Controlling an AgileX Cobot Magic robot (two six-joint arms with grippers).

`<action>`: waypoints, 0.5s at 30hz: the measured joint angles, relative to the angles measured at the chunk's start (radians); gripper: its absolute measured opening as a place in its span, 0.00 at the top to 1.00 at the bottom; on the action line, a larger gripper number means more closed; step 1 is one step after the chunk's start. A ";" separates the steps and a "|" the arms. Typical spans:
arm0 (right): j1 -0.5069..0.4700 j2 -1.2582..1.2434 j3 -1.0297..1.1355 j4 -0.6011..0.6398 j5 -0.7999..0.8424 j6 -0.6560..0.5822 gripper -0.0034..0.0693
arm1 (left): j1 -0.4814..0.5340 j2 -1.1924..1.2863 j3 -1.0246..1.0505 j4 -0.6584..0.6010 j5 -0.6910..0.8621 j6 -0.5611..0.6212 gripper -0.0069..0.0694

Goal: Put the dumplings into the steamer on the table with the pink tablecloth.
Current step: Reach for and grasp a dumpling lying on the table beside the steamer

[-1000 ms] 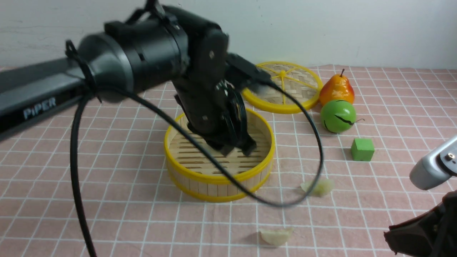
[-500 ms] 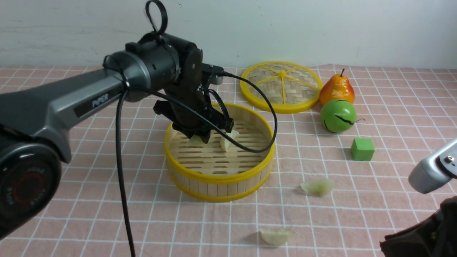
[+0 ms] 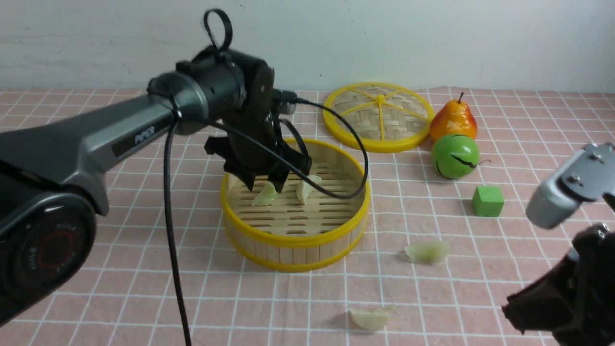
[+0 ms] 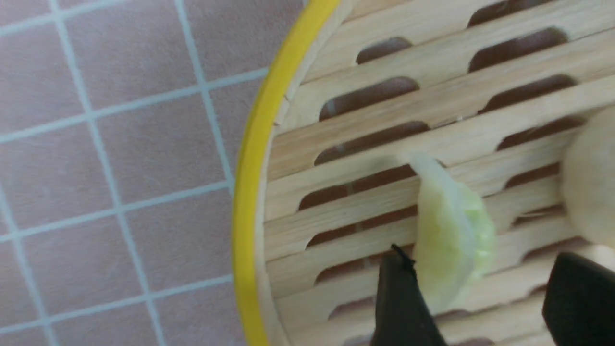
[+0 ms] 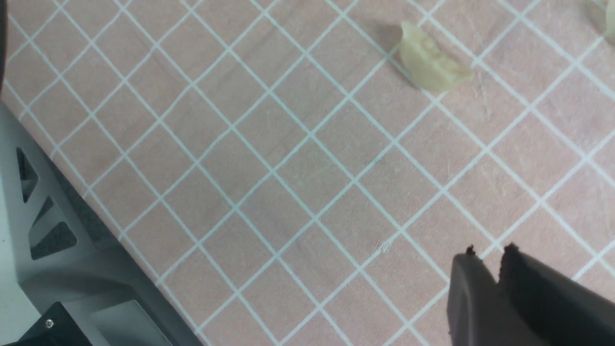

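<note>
The steamer (image 3: 293, 240) stands mid-table on the pink tablecloth (image 3: 96, 216). My left gripper (image 3: 264, 185) hangs inside it, open. In the left wrist view a pale green dumpling (image 4: 449, 230) rests on the slats beside one finger of this gripper (image 4: 478, 259), well apart from the other finger. It shows in the front view too as the dumpling (image 3: 265, 196) under the jaws. A second dumpling (image 3: 306, 189) lies next to it. Two more dumplings lie on the cloth, one (image 3: 427, 251) right of the steamer and one (image 3: 371, 318) near the front. My right gripper (image 5: 490, 252) is partly open and empty above the cloth.
The flat woven lid (image 3: 379, 115) lies behind the steamer. A pear (image 3: 454, 120), a green round fruit (image 3: 455, 156) and a green cube (image 3: 487, 201) stand at the right. The left arm's black cable (image 3: 168, 216) hangs over the cloth left of the steamer.
The left jaws have opened and the dumpling between them has dropped onto the steamer floor. My right arm has moved only a little.
</note>
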 joint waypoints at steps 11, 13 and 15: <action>0.230 0.266 -0.248 -0.149 0.006 -0.107 0.44 | -0.010 -0.436 -0.110 -0.015 0.219 0.065 0.63; 0.273 0.302 -0.276 -0.203 0.005 -0.107 0.38 | -0.010 -0.497 -0.066 -0.012 0.220 0.067 0.70; 0.328 0.355 -0.309 -0.272 0.005 -0.107 0.31 | -0.010 -0.593 0.031 -0.007 0.220 0.067 0.81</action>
